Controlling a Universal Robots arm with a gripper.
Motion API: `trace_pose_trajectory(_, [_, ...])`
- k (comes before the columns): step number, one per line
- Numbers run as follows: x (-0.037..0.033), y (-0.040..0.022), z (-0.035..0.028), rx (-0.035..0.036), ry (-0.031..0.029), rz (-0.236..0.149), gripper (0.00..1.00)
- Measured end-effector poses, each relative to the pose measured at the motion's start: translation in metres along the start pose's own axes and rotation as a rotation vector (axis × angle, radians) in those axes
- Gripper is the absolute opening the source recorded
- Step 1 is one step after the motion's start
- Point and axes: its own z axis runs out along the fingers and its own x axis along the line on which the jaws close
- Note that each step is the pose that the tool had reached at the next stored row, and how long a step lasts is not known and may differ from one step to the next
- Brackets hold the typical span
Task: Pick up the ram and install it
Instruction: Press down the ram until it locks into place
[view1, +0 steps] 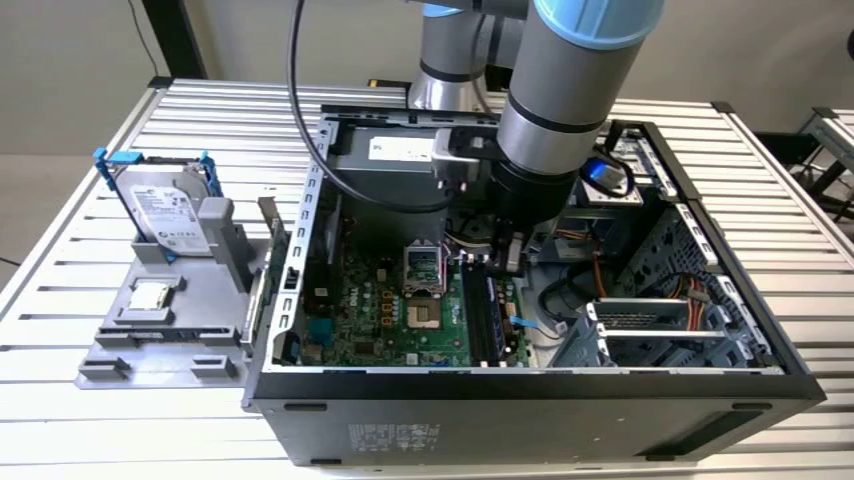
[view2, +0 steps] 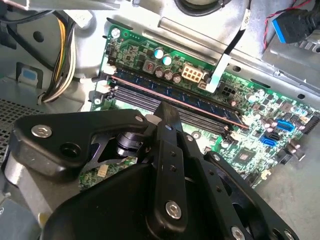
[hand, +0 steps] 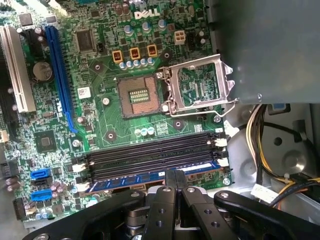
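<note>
The ram (view2: 200, 106) is a long dark stick with a row of chips. It stands in the outermost of the black motherboard slots (hand: 150, 155), and in the first wrist view the ram (hand: 135, 179) shows as a bluish strip. My gripper (hand: 175, 174) is inside the open computer case (view1: 534, 385), above the stick, off its middle. Its two black fingers are pressed together, and their tips hover a little above the stick's top edge. In the second wrist view the gripper (view2: 167, 106) covers part of the black slots. The exterior view has the gripper (view1: 507, 265) low over the slots.
A silver hard drive in a blue frame (view1: 167, 215) stands on a grey fixture (view1: 147, 345) at the exterior view's left. The open processor socket (hand: 140, 97) lies beside the slots. Yellow and black cables (hand: 272, 155) and a metal drive cage (view1: 654, 320) crowd the slots' other side.
</note>
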Motion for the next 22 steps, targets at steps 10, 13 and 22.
trace_pose_trajectory(10, [0.0, -0.0001, 0.0001, -0.0012, 0.0012, -0.056, 0.0])
trace_pose_trajectory(13, [-0.0001, -0.0008, 0.0003, -0.0019, 0.0017, -0.091, 0.0])
trace_pose_trajectory(22, [0.0011, -0.0075, 0.005, -0.0021, 0.0047, -0.118, 0.0])
